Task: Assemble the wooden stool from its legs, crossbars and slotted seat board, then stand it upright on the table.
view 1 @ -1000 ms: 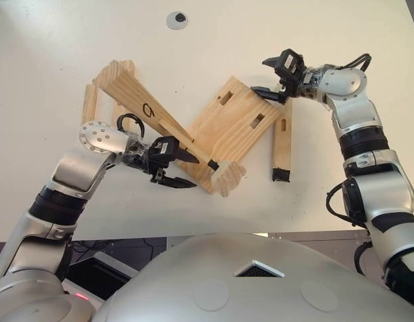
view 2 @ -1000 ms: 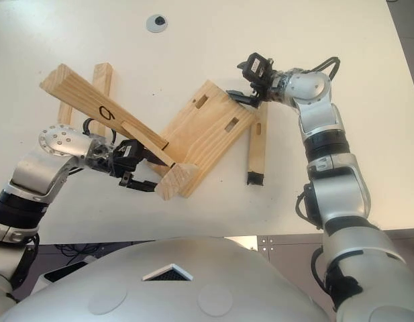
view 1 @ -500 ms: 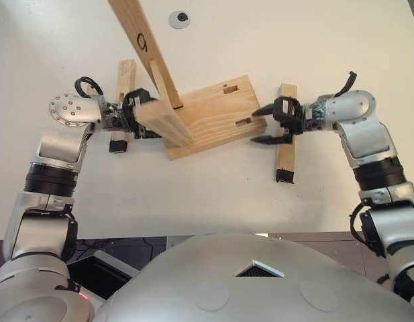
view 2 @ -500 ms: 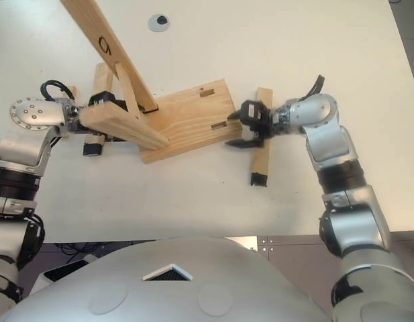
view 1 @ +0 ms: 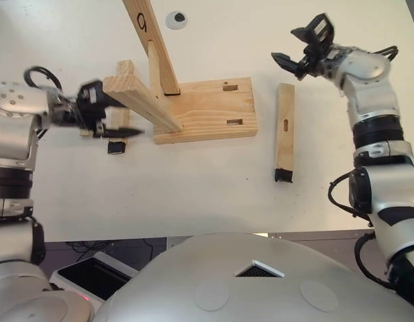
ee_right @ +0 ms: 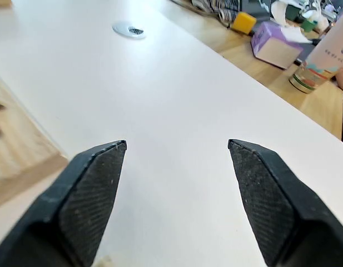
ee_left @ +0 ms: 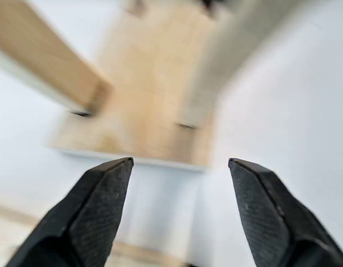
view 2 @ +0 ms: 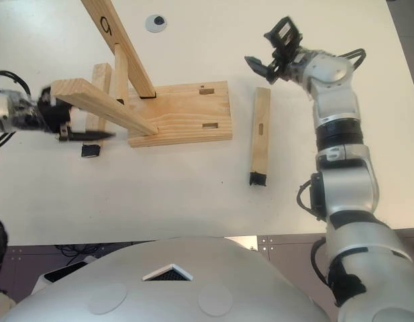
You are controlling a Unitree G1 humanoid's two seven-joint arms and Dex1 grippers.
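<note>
We've got the seat board (view 1: 213, 111) flat on the table (view 1: 193, 181), 2 legs (view 1: 153, 40) sticking up from it, 1 loose leg (view 1: 284, 131) lying to its right. The left gripper (ee_left: 179, 162) gapes empty beside the legs, and the right gripper (ee_right: 177, 143) is spread wide too.

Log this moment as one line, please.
board flat, two legs slotted in | loose leg right of board | left pincer open, empty | right pincer open, empty
</note>
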